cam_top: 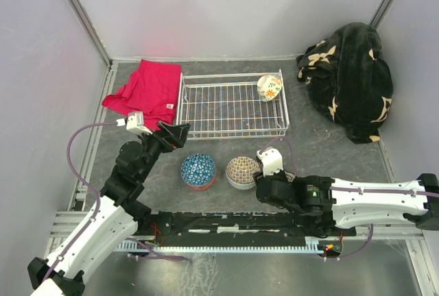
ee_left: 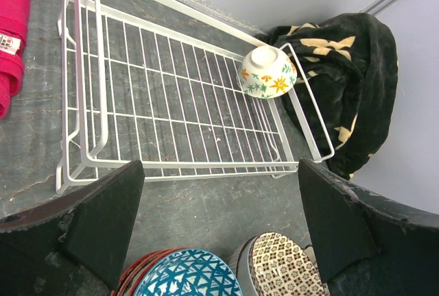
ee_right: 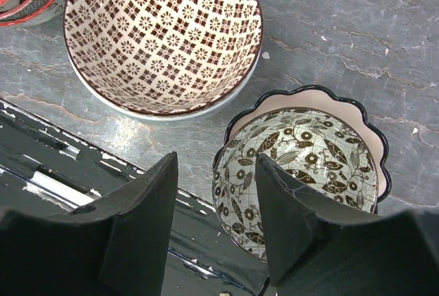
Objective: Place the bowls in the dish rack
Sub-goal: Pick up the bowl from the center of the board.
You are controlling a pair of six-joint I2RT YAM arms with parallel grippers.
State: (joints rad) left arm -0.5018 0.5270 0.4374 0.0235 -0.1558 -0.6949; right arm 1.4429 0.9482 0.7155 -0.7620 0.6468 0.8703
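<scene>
From my console I see the white wire dish rack (cam_top: 219,104) at the middle of the grey table (cam_top: 322,152), holding one bowl: a small white ceramic bowl with orange flowers and green leaves (ee_left: 267,73), tipped foot-up in the far right corner against the wire wall. The other bowls sit in front of the rack. A blue mosaic bowl (cam_top: 198,169) tops a red-rimmed stack, and a brown lattice bowl (ee_right: 161,35) sits just beside it. Nearest the right arm is a scalloped, black-rimmed white bowl with a dark leaf-print bowl resting in it. The left gripper (ee_left: 220,162) hangs by the rack's front left corner with its fingers spread wide and nothing between them. The right gripper (ee_right: 217,157) is about half apart and is at the leaf-print bowl's rim. I cannot tell whether a finger is inside yet or touches the wall. A crumpled red cloth (cam_top: 147,90) lies left of the rack. It carries a small white tag (ee_left: 8,41) (red marks on it, too small for me to read). A black blanket with cream flowers (cam_top: 350,77) is heaped to the right.
</scene>
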